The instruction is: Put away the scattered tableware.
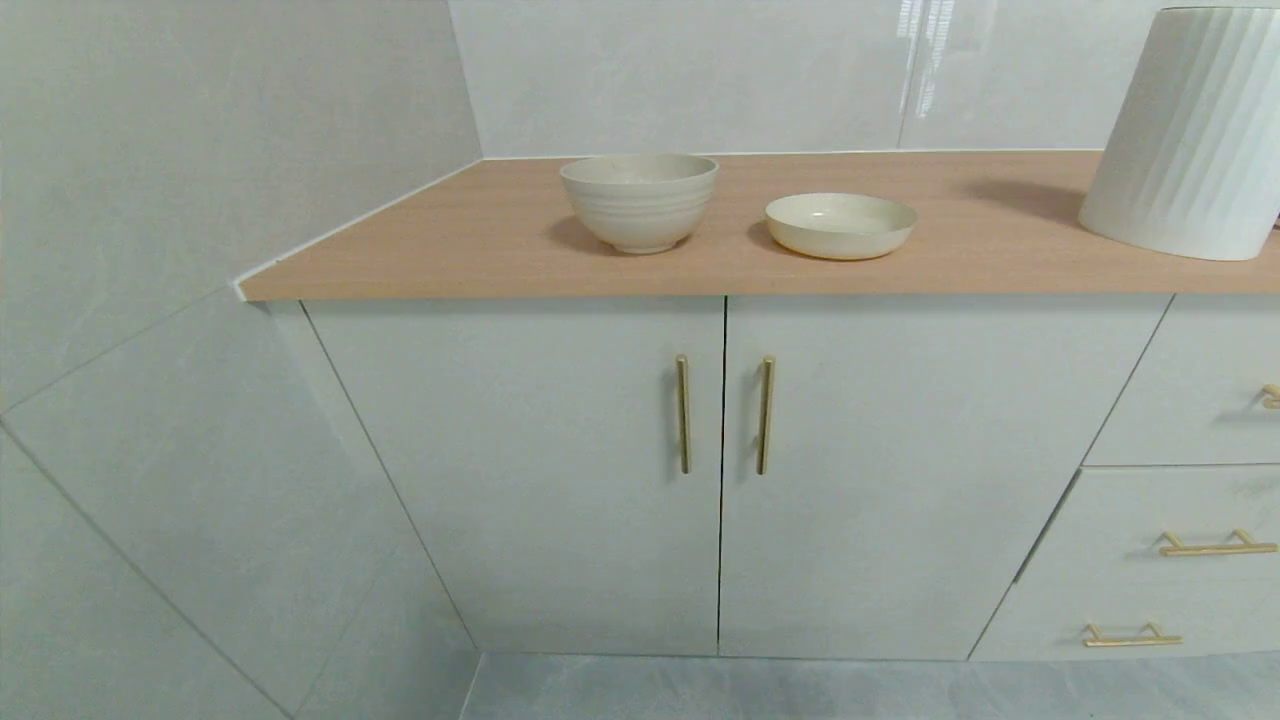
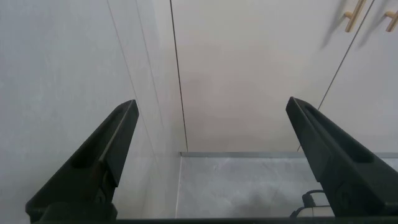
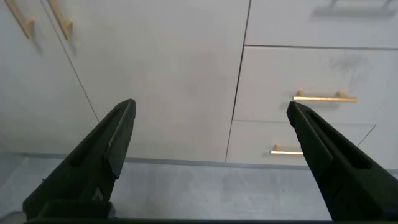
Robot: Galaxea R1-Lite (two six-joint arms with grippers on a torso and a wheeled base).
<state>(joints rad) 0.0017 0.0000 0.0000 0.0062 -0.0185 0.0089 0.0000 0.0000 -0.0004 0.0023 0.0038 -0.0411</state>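
Observation:
A ribbed beige bowl (image 1: 640, 200) stands on the wooden countertop (image 1: 500, 240), and a shallow cream dish (image 1: 840, 225) sits just to its right. Below them are two closed cabinet doors with gold handles (image 1: 683, 413) (image 1: 765, 414). My left gripper (image 2: 211, 112) is open with nothing between its fingers, held low before the cabinet front near the floor. My right gripper (image 3: 211, 115) is also open and empty, facing the cabinet and the drawers (image 3: 323, 81).
A tall white ribbed cylinder (image 1: 1190, 130) stands on the counter at the right. Drawers with gold handles (image 1: 1215, 546) are to the right of the doors. A tiled wall closes off the left side (image 1: 200, 200). Grey floor (image 1: 800, 690) lies below.

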